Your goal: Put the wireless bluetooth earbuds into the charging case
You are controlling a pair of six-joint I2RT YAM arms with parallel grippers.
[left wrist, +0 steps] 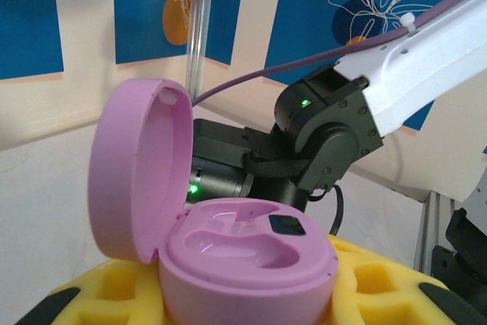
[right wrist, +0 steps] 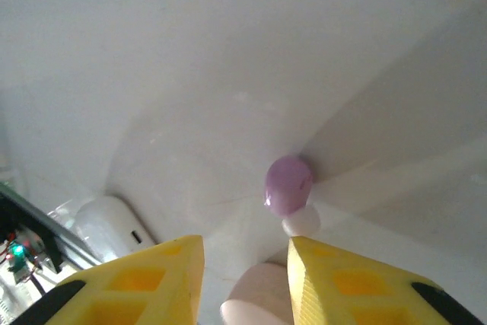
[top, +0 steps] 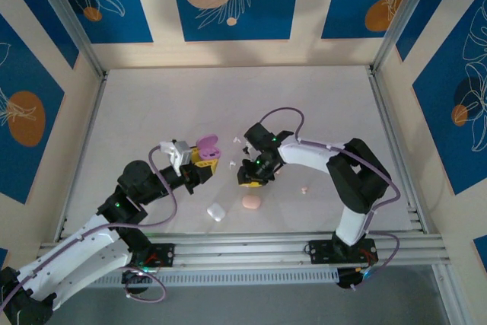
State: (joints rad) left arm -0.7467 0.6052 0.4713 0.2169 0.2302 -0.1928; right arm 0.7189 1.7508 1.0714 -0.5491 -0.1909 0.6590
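Pinching the lilac case with its lid tipped back so the wells face up, the left gripper presents it, while the right gripper hangs spread, apparently empty, just short of the lilac bud lying on the table.

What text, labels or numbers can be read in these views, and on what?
No readable text in any view.
Open lilac plastic charging case: dark square window on its inner face, no lettering.
White pebble-shaped case: small dark mark, too blurred to read.
Blue wall panels: leaf and circle drawings, no words.
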